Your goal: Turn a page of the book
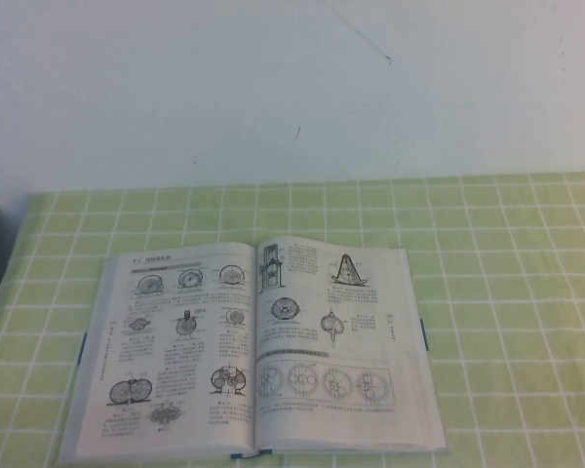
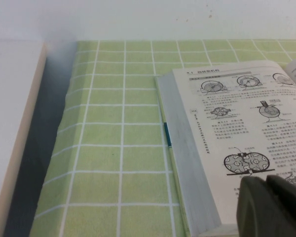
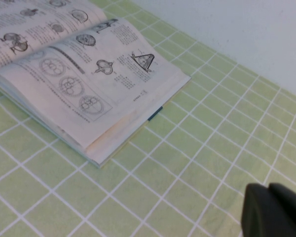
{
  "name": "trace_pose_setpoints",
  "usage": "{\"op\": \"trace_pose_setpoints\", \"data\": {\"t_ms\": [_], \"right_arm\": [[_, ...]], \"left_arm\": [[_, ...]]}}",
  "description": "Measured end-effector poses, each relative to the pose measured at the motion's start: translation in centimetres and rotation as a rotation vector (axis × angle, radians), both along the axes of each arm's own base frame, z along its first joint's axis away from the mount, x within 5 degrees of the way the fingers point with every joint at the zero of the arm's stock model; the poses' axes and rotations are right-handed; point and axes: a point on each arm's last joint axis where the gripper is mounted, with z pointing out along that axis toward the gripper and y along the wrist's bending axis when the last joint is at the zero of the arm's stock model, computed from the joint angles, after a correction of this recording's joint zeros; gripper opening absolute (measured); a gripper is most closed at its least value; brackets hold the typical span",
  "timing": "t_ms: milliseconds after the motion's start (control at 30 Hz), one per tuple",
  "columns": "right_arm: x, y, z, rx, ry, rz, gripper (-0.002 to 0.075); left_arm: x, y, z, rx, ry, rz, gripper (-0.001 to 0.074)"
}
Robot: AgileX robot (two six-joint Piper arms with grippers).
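Two grippers hang clear of the book [image 1: 253, 351]: left gripper [image 2: 274, 207] short of its left page, fingers together; right gripper [image 3: 276, 212] over the checked tabletop [image 1: 507, 292], fingers together. Book lies open, flat.

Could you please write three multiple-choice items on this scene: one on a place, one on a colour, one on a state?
1. Where does the book lie?
A. On the checked cloth
B. On a bare shelf
C. In a box

2. What colour is the cloth?
A. Red
B. Light green with white lines
C. Black

3. How is the book?
A. Closed
B. Standing upright
C. Open, pages flat

Answers: 1 A, the cloth shows around the book. 2 B, green squares, white grid. 3 C, both printed pages face up. The left gripper hangs short of the book's left corner; the right gripper, shut, is over the cloth beside the book.
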Motion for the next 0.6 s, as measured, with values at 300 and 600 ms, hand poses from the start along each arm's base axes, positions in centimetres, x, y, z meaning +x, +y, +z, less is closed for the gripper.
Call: {"op": "trace_pose_setpoints", "data": {"t_ms": [300,600], "right_arm": [[0.00,0.00,0.00,0.000,0.000,0.000,-0.0002],[0.00,0.00,0.00,0.000,0.000,0.000,-0.0002]], "left_arm": [[-0.01,-0.09,-0.01,-0.028,0.004,-0.002,-0.0004],[-0.01,-0.12,-0.01,-0.036,0.005,-0.003,-0.0004]]}}
